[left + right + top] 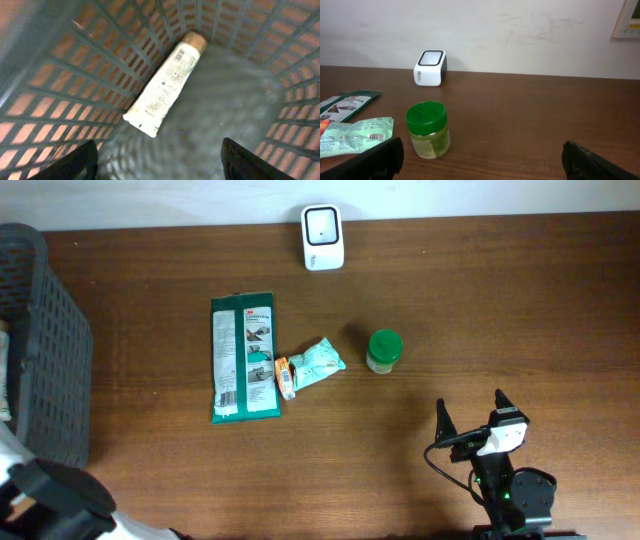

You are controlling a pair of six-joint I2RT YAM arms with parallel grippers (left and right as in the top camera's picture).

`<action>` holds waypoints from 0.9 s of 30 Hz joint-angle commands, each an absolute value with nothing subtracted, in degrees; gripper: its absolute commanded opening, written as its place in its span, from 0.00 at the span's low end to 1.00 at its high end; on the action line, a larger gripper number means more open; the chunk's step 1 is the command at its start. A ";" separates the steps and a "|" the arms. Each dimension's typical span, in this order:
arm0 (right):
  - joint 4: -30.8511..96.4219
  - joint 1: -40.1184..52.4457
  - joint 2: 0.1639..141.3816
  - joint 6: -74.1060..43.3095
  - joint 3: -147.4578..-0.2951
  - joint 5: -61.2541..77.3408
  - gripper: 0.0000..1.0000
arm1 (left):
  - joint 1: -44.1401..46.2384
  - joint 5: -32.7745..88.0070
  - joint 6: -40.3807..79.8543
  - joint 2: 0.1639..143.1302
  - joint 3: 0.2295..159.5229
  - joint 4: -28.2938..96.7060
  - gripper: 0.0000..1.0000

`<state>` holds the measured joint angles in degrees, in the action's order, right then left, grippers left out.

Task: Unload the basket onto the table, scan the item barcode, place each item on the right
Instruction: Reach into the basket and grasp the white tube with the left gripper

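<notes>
In the left wrist view a white tube with a tan cap and printed label lies slanted against the wall of the grey basket. My left gripper hangs high over the basket, well above the tube, open, with nothing between its fingers. The white barcode scanner stands at the back of the table, also seen in the right wrist view as the scanner. My right gripper hovers open and empty over the front right of the table; in its own view the right gripper faces the scanner.
A green-lidded jar stands mid-table, the same jar close ahead of the right gripper. A long green packet and a small teal pouch lie left of it. The basket fills the table's left edge.
</notes>
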<state>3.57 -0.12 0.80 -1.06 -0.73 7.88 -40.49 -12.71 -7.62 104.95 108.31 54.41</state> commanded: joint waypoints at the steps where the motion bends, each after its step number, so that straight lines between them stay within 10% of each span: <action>1: 3.66 -0.05 0.38 -0.86 -0.32 8.43 0.98 | -40.80 -15.79 -11.70 109.60 108.09 53.04 0.75; 27: 3.66 -0.05 0.38 -0.86 -0.32 8.43 0.98 | -41.67 -27.14 -17.72 133.10 108.05 39.07 0.64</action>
